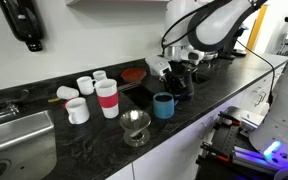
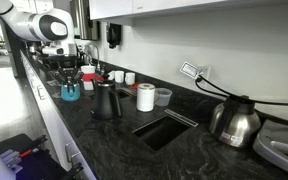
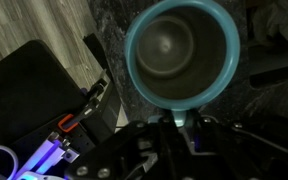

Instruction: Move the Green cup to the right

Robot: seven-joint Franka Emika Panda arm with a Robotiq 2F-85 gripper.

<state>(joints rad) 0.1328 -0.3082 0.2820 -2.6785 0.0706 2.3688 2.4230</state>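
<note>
The Green cup is a teal cylinder with a handle, held just above the dark counter near its front edge; it also shows in an exterior view. My gripper reaches down onto its handle from behind and above. The wrist view looks straight into the cup. Its handle runs down between my fingers, which look closed on it.
A small metal bowl, a white cup with a red band and small white mugs stand beside the cup. A sink lies beyond them. A kettle stands further along the counter.
</note>
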